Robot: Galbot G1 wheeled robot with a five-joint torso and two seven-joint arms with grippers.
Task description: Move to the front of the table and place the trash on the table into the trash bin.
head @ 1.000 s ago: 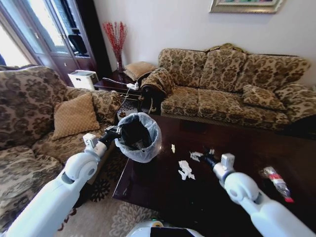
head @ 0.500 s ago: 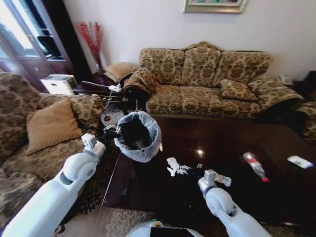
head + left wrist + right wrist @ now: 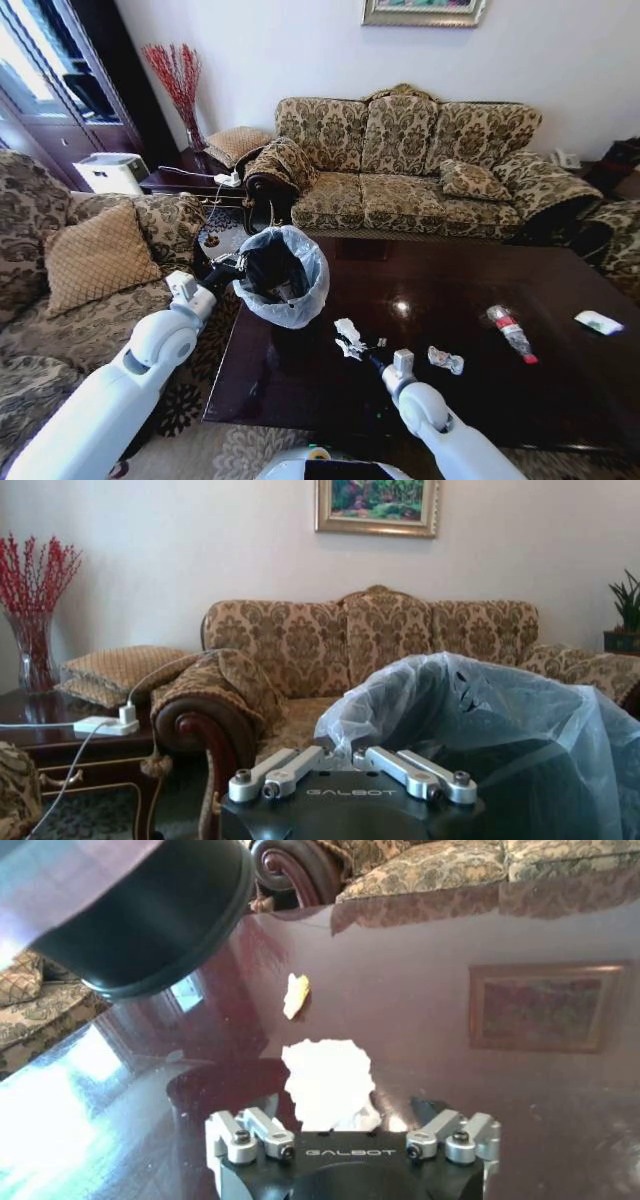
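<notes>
My left gripper [image 3: 233, 268] is shut on the rim of the trash bin [image 3: 282, 276], a black bin with a pale plastic bag [image 3: 480, 720] ruffled over it, at the left end of the dark glossy table [image 3: 470, 400]. Crumpled white paper [image 3: 348, 335] lies in front of the bin. My right gripper [image 3: 368, 356] is low over the table right beside it. In the right wrist view this paper [image 3: 325, 1072] lies between the open fingers of the right gripper [image 3: 345, 1108]. More trash is a shiny wrapper [image 3: 445, 360], a clear bottle with a red label [image 3: 510, 333] and a small scrap [image 3: 295, 995].
A small white object [image 3: 598, 322] lies at the table's far right. A patterned sofa [image 3: 420, 160] stands behind the table, an armchair with a cushion [image 3: 95, 255] to the left, and a side table with a charger [image 3: 195, 180] at the back left.
The head camera has swung, shifting the whole picture. My right gripper has drawn back toward the table's near edge and now straddles the white paper. The left gripper still holds the bin.
</notes>
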